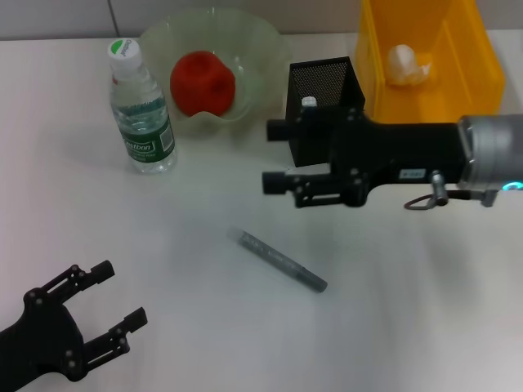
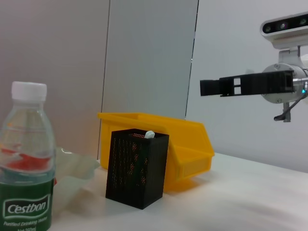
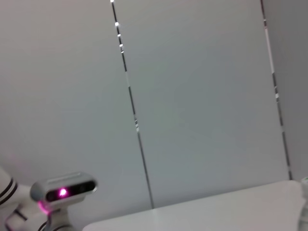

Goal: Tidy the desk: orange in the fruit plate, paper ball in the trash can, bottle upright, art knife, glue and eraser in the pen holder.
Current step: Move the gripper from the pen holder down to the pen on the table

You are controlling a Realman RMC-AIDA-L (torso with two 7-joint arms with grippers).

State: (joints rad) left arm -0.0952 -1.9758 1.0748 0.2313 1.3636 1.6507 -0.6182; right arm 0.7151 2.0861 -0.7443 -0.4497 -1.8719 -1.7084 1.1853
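Observation:
The orange (image 1: 203,82) lies in the pale-green fruit plate (image 1: 261,49). To its left the bottle (image 1: 143,114) stands upright, also close in the left wrist view (image 2: 26,183). The paper ball (image 1: 406,64) rests inside the yellow trash can (image 1: 474,73). The grey art knife (image 1: 282,261) lies flat mid-table. A white cap (image 1: 309,102), seemingly the glue, pokes out of the black mesh pen holder (image 1: 323,77). My right gripper (image 1: 268,155) hovers open, empty, just in front of the pen holder and above the knife. My left gripper (image 1: 114,298) is open at the near left. The eraser is out of view.
From the left wrist view the pen holder (image 2: 137,168) stands in front of the trash can (image 2: 192,144), with the right gripper (image 2: 204,87) in the air to their right. Bare table lies between the knife and my left gripper. The right wrist view shows mostly wall.

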